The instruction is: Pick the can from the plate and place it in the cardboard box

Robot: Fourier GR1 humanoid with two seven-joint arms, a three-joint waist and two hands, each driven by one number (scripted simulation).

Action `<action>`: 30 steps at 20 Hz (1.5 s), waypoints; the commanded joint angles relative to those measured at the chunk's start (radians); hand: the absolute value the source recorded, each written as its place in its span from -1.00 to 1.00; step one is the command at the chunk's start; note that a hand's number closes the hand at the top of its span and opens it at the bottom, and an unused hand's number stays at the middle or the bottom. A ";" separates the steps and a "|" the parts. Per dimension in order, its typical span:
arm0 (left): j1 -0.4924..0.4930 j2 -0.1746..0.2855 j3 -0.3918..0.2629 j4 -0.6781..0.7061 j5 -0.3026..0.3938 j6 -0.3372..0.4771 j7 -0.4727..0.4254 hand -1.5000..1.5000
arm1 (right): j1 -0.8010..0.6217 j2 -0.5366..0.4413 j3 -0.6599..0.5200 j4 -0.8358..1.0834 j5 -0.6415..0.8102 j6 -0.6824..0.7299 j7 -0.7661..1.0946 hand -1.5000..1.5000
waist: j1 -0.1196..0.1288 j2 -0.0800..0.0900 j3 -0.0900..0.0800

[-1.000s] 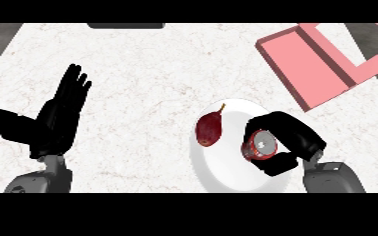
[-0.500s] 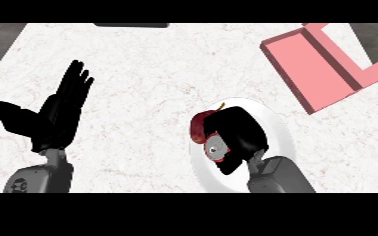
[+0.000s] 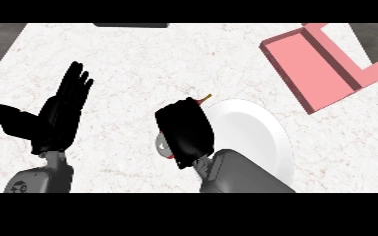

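On the marbled counter: pink cardboard box far right, white plate near centre.
Right hand curls over the can, which peeks out just left of the plate's rim; left hand rests open, fingers up, at left.

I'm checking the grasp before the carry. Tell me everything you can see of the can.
Little of the can shows: a silvery, metal-looking curved patch with a red strip beneath it, peeking out at the left edge of the right hand, which curls round it and hides the rest. It lies left of the white plate, over the counter rather than over the plate. Its tilt and whether it is lifted cannot be told.
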 commanded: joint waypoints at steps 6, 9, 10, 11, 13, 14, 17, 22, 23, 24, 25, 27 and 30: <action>-0.008 0.020 0.019 -0.013 0.013 -0.011 0.019 0.00 | -0.177 0.006 -0.035 -0.200 -0.077 -0.099 0.251 1.00 | -0.008 -0.005 0.000; 0.017 0.006 0.005 -0.010 0.003 -0.010 0.000 0.00 | -0.230 0.006 -0.110 -0.195 -0.018 -0.112 0.312 1.00 | -0.016 -0.003 0.000; -0.041 -0.011 0.004 0.011 -0.017 0.035 0.032 0.00 | -0.208 0.006 -0.088 -0.212 0.012 -0.135 0.342 1.00 | -0.024 -0.003 0.000; 0.036 0.022 0.027 -0.028 0.014 -0.013 0.012 0.00 | -0.202 0.006 -0.146 -0.241 0.034 -0.117 0.330 1.00 | -0.022 -0.004 0.001; -0.011 0.036 0.055 0.009 0.029 -0.016 0.009 0.00 | -0.216 0.006 -0.164 -0.237 0.102 -0.145 0.370 1.00 | -0.026 -0.003 0.000; 0.008 0.010 0.024 0.005 0.009 -0.010 -0.014 0.00 | -0.262 0.006 -0.224 -0.233 0.097 -0.115 0.384 1.00 | -0.025 -0.003 0.000; 0.016 -0.008 -0.005 -0.035 -0.016 0.015 0.010 0.00 | -0.301 -0.006 -0.330 -0.254 0.069 -0.026 0.405 1.00 | -0.025 -0.004 0.000; 0.012 0.005 0.011 -0.011 -0.009 0.003 0.010 0.00 | -0.300 -0.102 -0.505 -0.168 -0.013 -0.013 0.266 1.00 | -0.020 0.000 0.000; 0.009 -0.012 -0.008 -0.032 -0.022 0.022 0.026 0.00 | -0.263 -0.122 -0.486 -0.190 0.019 -0.005 0.271 1.00 | -0.022 -0.001 0.001; -0.024 -0.007 0.023 0.023 0.001 0.018 0.017 0.00 | -0.249 -0.154 -0.528 -0.165 0.001 -0.032 0.222 1.00 | -0.024 0.001 0.001; 0.025 -0.027 -0.019 -0.003 -0.036 0.018 -0.029 0.00 | -0.244 -0.173 -0.556 -0.140 -0.010 -0.037 0.190 1.00 | -0.021 0.001 0.001; 0.027 0.008 0.007 -0.066 -0.007 0.005 0.041 0.00 | -0.236 -0.177 -0.591 -0.093 -0.007 -0.077 0.150 1.00 | -0.017 0.000 0.001; 0.031 0.011 0.019 0.008 0.008 -0.032 -0.031 0.00 | -0.315 -0.242 -0.631 0.064 0.043 -0.115 0.084 1.00 | -0.011 0.003 0.000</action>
